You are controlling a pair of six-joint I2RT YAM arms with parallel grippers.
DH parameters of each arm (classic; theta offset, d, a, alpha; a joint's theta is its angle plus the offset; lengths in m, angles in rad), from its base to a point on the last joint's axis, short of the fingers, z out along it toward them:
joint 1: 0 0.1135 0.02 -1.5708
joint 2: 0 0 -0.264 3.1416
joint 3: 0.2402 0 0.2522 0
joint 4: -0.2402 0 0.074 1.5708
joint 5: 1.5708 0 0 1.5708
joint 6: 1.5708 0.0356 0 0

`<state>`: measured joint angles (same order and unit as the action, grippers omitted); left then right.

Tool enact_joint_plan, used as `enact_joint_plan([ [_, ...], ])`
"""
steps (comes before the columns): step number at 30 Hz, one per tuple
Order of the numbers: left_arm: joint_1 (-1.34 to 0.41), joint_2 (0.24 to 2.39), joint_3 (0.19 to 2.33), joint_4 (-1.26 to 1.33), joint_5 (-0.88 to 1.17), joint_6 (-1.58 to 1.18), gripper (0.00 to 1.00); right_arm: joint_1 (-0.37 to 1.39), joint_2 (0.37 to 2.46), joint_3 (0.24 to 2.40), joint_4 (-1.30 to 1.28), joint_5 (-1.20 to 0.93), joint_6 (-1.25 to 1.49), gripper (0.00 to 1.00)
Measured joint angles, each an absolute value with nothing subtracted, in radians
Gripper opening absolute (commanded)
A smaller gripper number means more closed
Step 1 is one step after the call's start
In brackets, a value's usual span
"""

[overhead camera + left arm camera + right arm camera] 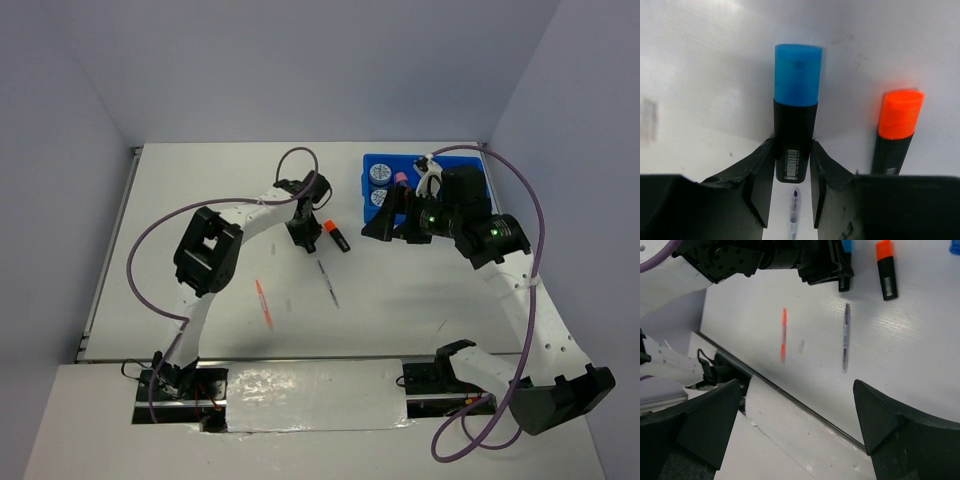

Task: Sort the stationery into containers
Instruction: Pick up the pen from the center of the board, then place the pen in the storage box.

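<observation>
My left gripper [302, 232] [792, 150] is shut on the black body of a blue-capped highlighter [796, 85], which also shows in the right wrist view [843, 270]. An orange-capped highlighter [336, 236] [897, 125] [885, 270] lies just to its right on the table. A grey pen [328, 283] [845, 335] and an orange pen [264, 303] [783, 335] lie nearer the front. The blue tray [400, 160] at the back right holds two tape discs [380, 174] and a pink-capped highlighter [400, 179]. My right gripper [395, 222] [797, 410] is open and empty beside the tray's near left edge.
The right arm's wrist and purple cable [535, 210] cover the tray's right half. A metal strip [315, 395] runs along the table's front edge between the arm bases. Walls close in the table at the back and both sides.
</observation>
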<state>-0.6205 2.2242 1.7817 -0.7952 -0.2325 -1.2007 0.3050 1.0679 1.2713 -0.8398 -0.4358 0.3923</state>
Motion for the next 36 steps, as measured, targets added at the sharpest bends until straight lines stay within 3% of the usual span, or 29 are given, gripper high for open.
enact_joint_plan([
  [6, -0.567, 2.128, 1.660, -0.563, -0.143, -0.881, 0.00, 0.242, 1.042, 1.169, -0.745, -0.491, 0.463, 1.00],
  [18, -0.652, 1.480, 1.279, -0.183, 0.343, -0.500, 0.02, 0.261, 1.099, 1.135, -0.466, -0.428, 0.723, 0.98],
  [26, -0.675, 1.409, 1.217, -0.160, 0.457, -0.458, 0.01, 0.401, 1.208, 1.160, -0.424, -0.316, 0.797, 0.91],
  [29, -0.675, 1.407, 1.217, -0.167, 0.465, -0.444, 0.01, 0.452, 1.217, 1.161, -0.408, -0.286, 0.814, 0.82],
  [30, -0.675, 1.406, 1.217, -0.171, 0.466, -0.442, 0.01, 0.471, 1.218, 1.161, -0.405, -0.279, 0.821, 0.72],
  [34, -0.675, 1.401, 1.217, -0.189, 0.464, -0.424, 0.05, 0.523, 1.218, 1.158, -0.387, -0.262, 0.857, 0.56],
  [36, -0.675, 1.401, 1.217, -0.198, 0.465, -0.418, 0.08, 0.542, 1.218, 1.155, -0.379, -0.251, 0.863, 0.30],
])
